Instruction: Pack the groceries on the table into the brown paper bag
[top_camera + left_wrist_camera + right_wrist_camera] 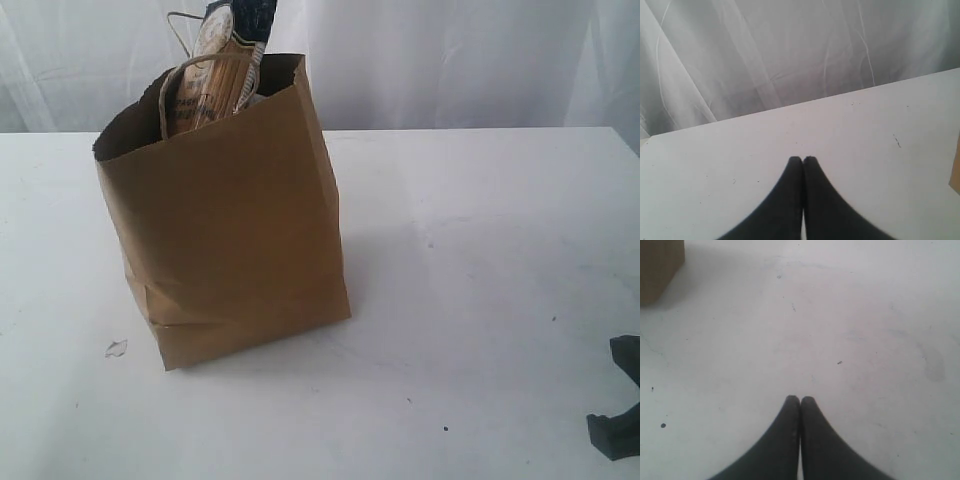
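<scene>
A top-heavy load is the risk here: the long spaghetti packet pokes well above the rim of the brown paper bag, which stands slightly askew left of centre on the white table, so a nudge from either arm could tip it over. A twisted loop handle rises beside the packet; whatever else the bag holds is hidden behind its walls. The left gripper and right gripper hover over the tabletop, both pinched together and empty, clear of the bag.
</scene>
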You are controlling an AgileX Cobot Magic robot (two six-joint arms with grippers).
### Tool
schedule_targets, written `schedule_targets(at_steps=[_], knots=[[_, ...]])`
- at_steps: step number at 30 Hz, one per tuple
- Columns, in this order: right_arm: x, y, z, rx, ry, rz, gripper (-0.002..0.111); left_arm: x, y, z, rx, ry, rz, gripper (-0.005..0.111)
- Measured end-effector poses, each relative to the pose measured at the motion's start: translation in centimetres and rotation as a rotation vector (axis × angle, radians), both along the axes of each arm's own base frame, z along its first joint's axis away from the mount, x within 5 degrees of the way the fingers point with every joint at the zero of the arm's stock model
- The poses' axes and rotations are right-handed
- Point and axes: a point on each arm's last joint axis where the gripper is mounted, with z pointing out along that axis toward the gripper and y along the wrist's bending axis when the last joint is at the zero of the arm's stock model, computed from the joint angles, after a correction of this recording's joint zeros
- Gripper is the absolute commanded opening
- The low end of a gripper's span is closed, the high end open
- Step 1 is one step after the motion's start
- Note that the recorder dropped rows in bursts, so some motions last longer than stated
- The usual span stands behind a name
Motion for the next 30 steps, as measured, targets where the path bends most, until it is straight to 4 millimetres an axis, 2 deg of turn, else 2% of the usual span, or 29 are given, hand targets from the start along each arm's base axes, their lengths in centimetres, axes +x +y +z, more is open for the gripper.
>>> schedule_targets(at_steps=[4,10,15,19,25,30], knots=[[0.0,0.0,0.0,0.000,0.000,0.000,0.000,-1.0,-0.1,-0.4,-0.004,0.021,-0.005,0.000],[0.0,0.0,0.0,0.000,0.000,0.000,0.000,-1.4,-0.2,-1.1,-0.009,0.093,-0.011,0.000],[0.0,0.0,0.0,0.000,0.000,0.000,0.000,-2.4,-0.4,-3.0,-0.143,0.271,-0.008,0.000],[0.0,0.0,0.0,0.000,0.000,0.000,0.000,-3.5,-0.5,-5.4,-0.186,0.295,-0.005,0.000],[0.0,0.0,0.0,0.000,0.000,0.000,0.000,-4.5,-0.5,-7.1,-0.148,0.354,-0.006,0.000],[0.0,0.0,0.0,0.000,0.000,0.000,0.000,-4.6,-0.6,-7.3,-0.027,0.377,-0.054,0.000]])
